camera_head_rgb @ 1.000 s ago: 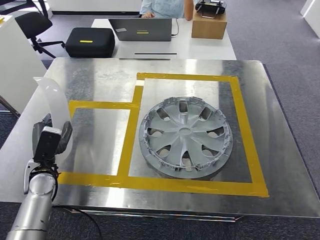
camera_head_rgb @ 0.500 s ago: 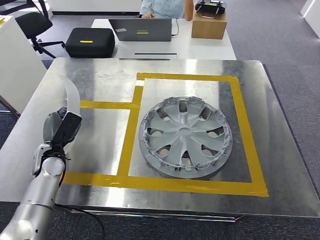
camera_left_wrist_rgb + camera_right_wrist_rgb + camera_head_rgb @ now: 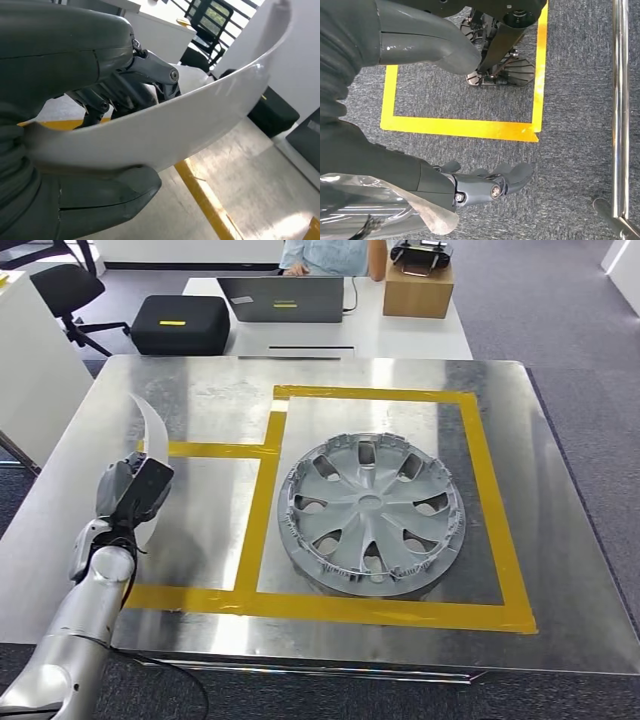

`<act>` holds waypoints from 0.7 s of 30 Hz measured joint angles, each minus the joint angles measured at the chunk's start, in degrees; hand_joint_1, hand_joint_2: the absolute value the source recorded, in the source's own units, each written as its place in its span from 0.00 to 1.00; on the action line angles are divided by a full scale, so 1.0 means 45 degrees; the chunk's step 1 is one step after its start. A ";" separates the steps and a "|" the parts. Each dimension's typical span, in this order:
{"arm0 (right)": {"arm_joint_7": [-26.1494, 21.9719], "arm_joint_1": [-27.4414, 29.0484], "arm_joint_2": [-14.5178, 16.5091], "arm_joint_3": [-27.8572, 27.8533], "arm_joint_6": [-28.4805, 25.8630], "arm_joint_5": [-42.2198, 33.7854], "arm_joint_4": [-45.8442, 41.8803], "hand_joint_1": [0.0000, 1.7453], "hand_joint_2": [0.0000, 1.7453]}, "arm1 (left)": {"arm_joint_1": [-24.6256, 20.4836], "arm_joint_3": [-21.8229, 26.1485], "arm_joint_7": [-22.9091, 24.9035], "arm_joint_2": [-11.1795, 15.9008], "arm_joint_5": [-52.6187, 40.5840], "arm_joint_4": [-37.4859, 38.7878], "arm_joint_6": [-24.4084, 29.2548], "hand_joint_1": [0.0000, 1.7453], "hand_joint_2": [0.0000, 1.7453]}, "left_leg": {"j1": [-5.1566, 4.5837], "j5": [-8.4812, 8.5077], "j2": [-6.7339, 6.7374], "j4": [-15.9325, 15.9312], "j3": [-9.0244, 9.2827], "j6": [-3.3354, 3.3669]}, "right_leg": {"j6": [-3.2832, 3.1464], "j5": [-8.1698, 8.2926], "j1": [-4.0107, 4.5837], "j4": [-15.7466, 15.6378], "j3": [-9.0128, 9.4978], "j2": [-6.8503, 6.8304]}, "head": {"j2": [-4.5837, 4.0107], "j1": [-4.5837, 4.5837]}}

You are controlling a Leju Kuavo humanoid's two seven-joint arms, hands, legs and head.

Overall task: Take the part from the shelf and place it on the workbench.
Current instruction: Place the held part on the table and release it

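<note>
Left hand [image 3: 130, 495]: clenched around the lower end of a curved white plastic trim strip [image 3: 151, 430]; in the left wrist view the thumb sat under the strip and the fingers [image 3: 113, 95] wrapped over its top, so the hold looked firm
Part: the trim strip [image 3: 181, 125] rose out of the fingers in an arc, its free tip above and beyond them, held over the left edge of the steel tabletop [image 3: 196, 400] and apparently not touching it
Drop zone: the small yellow-taped bay [image 3: 211, 451] lay just ahead of and inward from the fingers; the larger taped bay beyond it held a silver hubcap [image 3: 370, 515]
Right hand [image 3: 486, 182]: hung by the robot's side over grey carpet with fingers stretched out and loosely apart, grasping nothing
Stage: my judgement is that the carry was nearly over and the lowering had yet to be done
Risk: the strip is long, thin and gripped at one end only, so it may swing or flex, tip over when let go, or land across the tape instead of inside the bay
Risk: a release from this height could let it slide on the slick steel toward the hubcap or off the near edge
</note>
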 joint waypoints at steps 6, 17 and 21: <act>0.0010 -0.0031 -0.0026 0.0000 0.0000 0.0013 0.0025 0.00 1.00 | -0.0205 -0.0369 0.0375 -0.0005 -0.0540 0.0130 -0.0142 0.00 0.00 | 0.0000 0.0001 0.0002 0.0000 0.0000 0.0000 | 0.0003 0.0007 -0.0001 0.0000 0.0001 0.0008 | 0.0000 0.0002; -0.0130 -0.0034 -0.0017 0.0129 -0.0457 0.0360 0.0468 0.00 1.00 | 0.2616 -0.0118 -0.1050 0.0284 0.1690 -0.4039 -0.0856 0.00 0.00 | 0.0003 -0.0005 0.0009 -0.0002 -0.0023 0.0000 | -0.0007 -0.0018 0.0005 0.0006 -0.0024 0.0004 | 0.0000 0.0000; -0.0183 -0.0034 -0.0067 0.0129 -0.0361 0.0168 0.0511 0.00 1.00 | 0.2847 -0.0205 -0.1096 0.0117 0.1788 -0.4987 -0.0984 0.00 0.00 | 0.0000 -0.0004 0.0006 -0.0001 -0.0026 0.0000 | 0.0000 -0.0006 0.0001 0.0004 -0.0021 0.0002 | 0.0000 0.0000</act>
